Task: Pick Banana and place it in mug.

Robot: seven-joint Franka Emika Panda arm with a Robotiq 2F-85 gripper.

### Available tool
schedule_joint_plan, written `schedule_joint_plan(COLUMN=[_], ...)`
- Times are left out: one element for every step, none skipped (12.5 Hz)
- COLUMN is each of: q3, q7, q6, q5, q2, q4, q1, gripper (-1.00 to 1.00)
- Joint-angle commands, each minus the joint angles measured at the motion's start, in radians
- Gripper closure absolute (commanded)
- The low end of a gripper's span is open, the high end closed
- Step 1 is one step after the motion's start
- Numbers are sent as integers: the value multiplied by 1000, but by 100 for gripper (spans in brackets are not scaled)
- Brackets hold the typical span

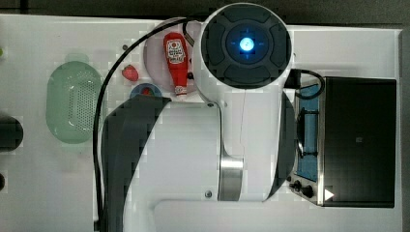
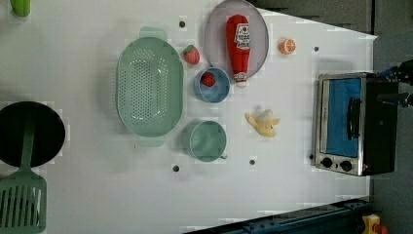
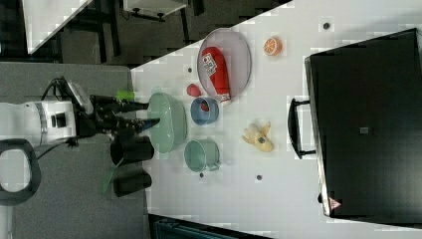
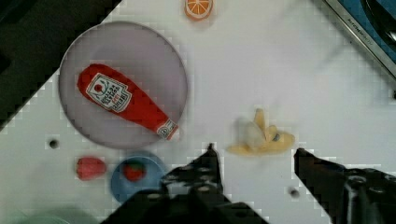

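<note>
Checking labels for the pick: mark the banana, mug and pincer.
banana point(image 2: 263, 123), left view, on the peeled middle.
mug point(image 2: 208, 141), left view, on the inside of the cup.
pincer point(image 4: 254, 151), wrist view, midway between its open fingertips.

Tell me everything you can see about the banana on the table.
The banana is a small, half-peeled toy-like piece: pale yellow peel flaps splay outward around a whitish core, with a matte, plastic look. It lies flat on the bare white table, touching nothing else. In the left view it sits between the teal mug on its left and the toaster oven on its right, below the plate holding the ketchup bottle. The gripper hangs above it, jaws open, not touching it.
</note>
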Motion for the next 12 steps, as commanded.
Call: schedule_joint_plan(q3=[-38, -38, -37, -37, -36, -35, -36, -36, -36, -35, -36, -35], q7=[-36, -36, -37, -37, -38, -39, -43, -52, -73, -104, -146, -192], q6=[-211, -211, -211, -211, -207, -189, -156, -109, -52, 16, 81, 141], q5=[2, 2, 2, 2, 2, 2, 2, 2, 2, 2, 2, 2], q2=[-284, -283, -282, -278, -270, -261, -249, -237, -223, -207, -189, -168], q4=[-94, -96, -100, -112, -133, -163, -200, -241, -285, -326, -364, -400], q1=[11, 11, 11, 12, 12, 12, 13, 13, 13, 13, 13, 14], gripper=[-59, -81, -100, -100, -100, -100, -100, -100, -100, -100, -100, -100])
